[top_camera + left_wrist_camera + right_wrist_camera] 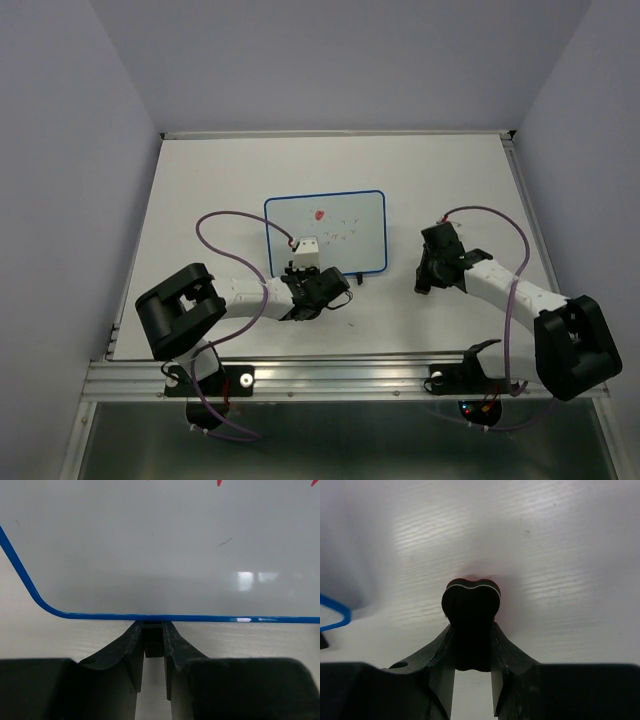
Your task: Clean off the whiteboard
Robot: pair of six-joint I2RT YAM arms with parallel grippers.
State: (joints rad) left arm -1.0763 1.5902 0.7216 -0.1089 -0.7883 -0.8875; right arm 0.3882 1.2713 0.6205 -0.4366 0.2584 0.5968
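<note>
The whiteboard (360,215) lay flat near the middle of the worktop (220,190), with a red dot (319,214) and faint scribbles (341,236) on its surface. The left hand (152,630) was positioned at the board's near edge. Its fingers were almost closed on a small black foot (153,645) that projected from under the blue frame (200,618).

The right hand (471,629) was closed on a dark rounded object (471,605) with red showing at its edges. Whether this was an eraser could not be determined. That hand was held over bare worktop, to the right of the board and apart from it. Only one corner of the frame was seen at the left of the right wrist view.

The step in hand was judged to be the approach to the wipe. The grip on the foot was to be kept firm, so that the board would not be dragged by wiping pressure. The held object was to be carried left over the frame without striking it and lowered flat beside the red dot. It was then to be drawn across all marks in overlapping passes. Light, even pressure was advised, since the board was judged likely to slide.
</note>
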